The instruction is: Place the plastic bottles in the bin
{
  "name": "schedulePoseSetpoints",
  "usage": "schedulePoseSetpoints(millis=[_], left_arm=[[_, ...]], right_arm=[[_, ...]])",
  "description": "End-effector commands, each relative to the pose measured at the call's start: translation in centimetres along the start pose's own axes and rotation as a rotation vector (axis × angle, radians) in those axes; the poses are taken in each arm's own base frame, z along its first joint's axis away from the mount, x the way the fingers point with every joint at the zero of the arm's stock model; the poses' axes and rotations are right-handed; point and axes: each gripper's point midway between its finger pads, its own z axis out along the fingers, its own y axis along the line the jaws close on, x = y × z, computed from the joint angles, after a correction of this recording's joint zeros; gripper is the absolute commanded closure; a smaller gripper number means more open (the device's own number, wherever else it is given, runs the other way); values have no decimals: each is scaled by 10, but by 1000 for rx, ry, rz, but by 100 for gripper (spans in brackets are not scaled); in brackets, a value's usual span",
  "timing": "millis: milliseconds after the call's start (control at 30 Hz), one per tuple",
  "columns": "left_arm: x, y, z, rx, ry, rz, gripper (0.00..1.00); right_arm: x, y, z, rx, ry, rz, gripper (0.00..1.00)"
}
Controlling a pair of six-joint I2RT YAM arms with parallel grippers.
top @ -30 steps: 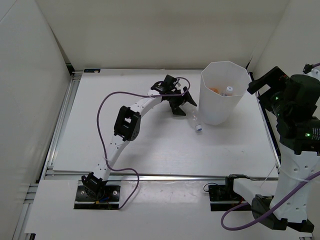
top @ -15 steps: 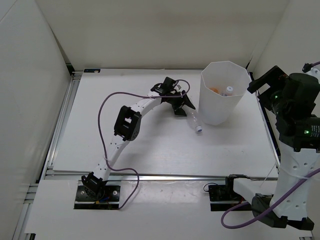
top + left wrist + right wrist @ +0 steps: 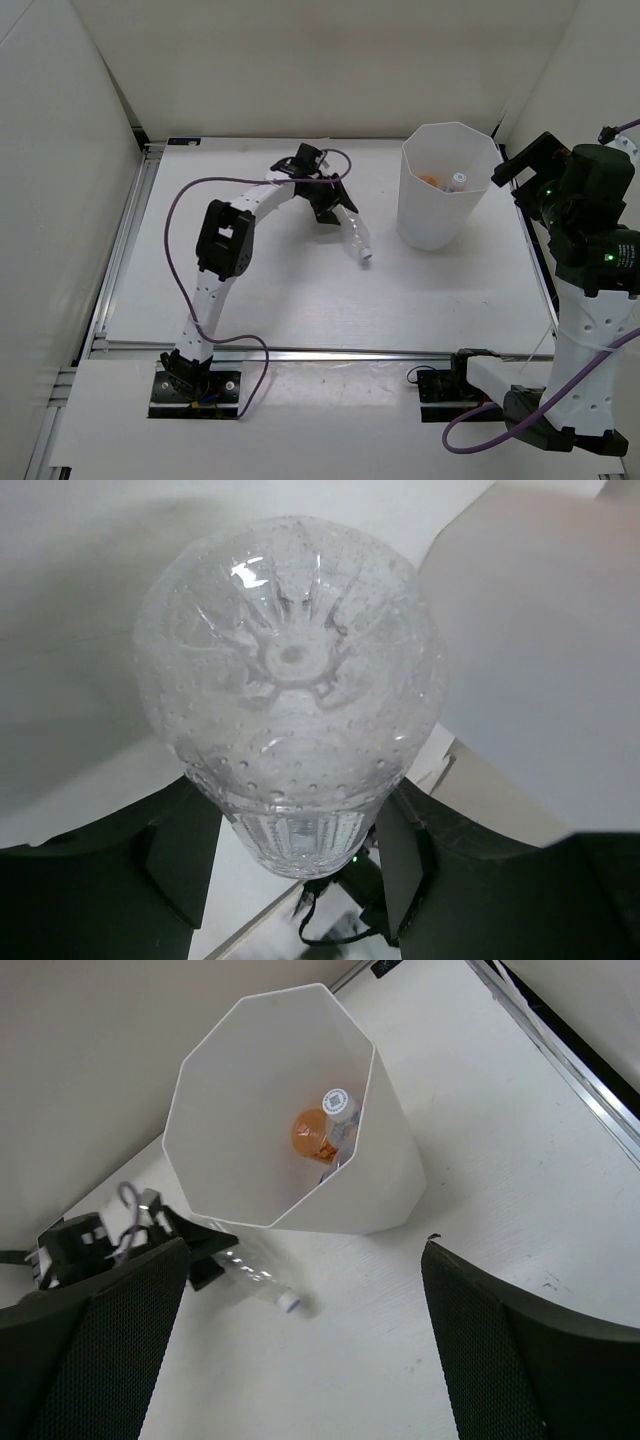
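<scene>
My left gripper (image 3: 335, 207) is shut on the base end of a clear plastic bottle (image 3: 357, 240). The bottle slants down, its cap toward the table, left of the bin (image 3: 430, 222). In the left wrist view the bottle's dimpled bottom (image 3: 290, 670) fills the frame between my dark fingers (image 3: 180, 860). The tall white faceted bin (image 3: 375, 1195) holds an orange bottle (image 3: 312, 1135) and a white-capped bottle (image 3: 338, 1103). My right gripper (image 3: 305, 1245) hangs open, high above the table beside the bin, with nothing between its fingers.
Aluminium rails run along the table's left edge (image 3: 125, 240) and right edge (image 3: 540, 270). White walls enclose the back and sides. A purple cable (image 3: 185, 200) loops off the left arm.
The left gripper closed on the clear bottle and carried it left, away from the bin. The right arm barely moved.
</scene>
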Motion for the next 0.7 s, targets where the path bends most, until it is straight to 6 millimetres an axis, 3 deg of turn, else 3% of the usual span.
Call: schedulePoseSetpoints(millis=[0, 33, 100, 167, 200, 267, 333, 367, 433, 567, 600, 667], left_arm=[[-39, -59, -93, 73, -242, 129, 58], [-44, -74, -116, 107, -282, 139, 58], [-53, -96, -140, 148, -339, 142, 58], [-57, -141, -174, 247, -397, 179, 58], [-65, -171, -203, 315, -458, 216, 58], [-67, -196, -220, 383, -483, 213, 58], [-64, -227, -251, 471, -538, 252, 57], [-65, -231, -254, 488, -551, 266, 57], [-44, -261, -276, 554, -606, 418, 56], [-19, -295, -276, 643, -623, 533, 56], [-19, -299, -266, 651, -620, 552, 55], [1, -320, -265, 689, -636, 610, 54]], right_arm=[[-6, 7, 1, -35, -23, 11, 0], [-3, 6, 3, -30, -16, 20, 0], [-2, 8, 3, -38, -10, 20, 0], [-2, 9, 2, -45, -5, 29, 0], [-2, 9, 2, -45, -5, 29, 0], [0, 12, 2, -55, 2, 39, 0], [0, 13, 2, -63, 8, 50, 0], [0, 13, 2, -63, 8, 50, 0], [1, 13, -2, -64, 7, 59, 0], [0, 10, -10, -62, -7, 61, 0], [-2, 8, -13, -60, -20, 63, 0], [-2, 5, -19, -50, -27, 63, 0]])
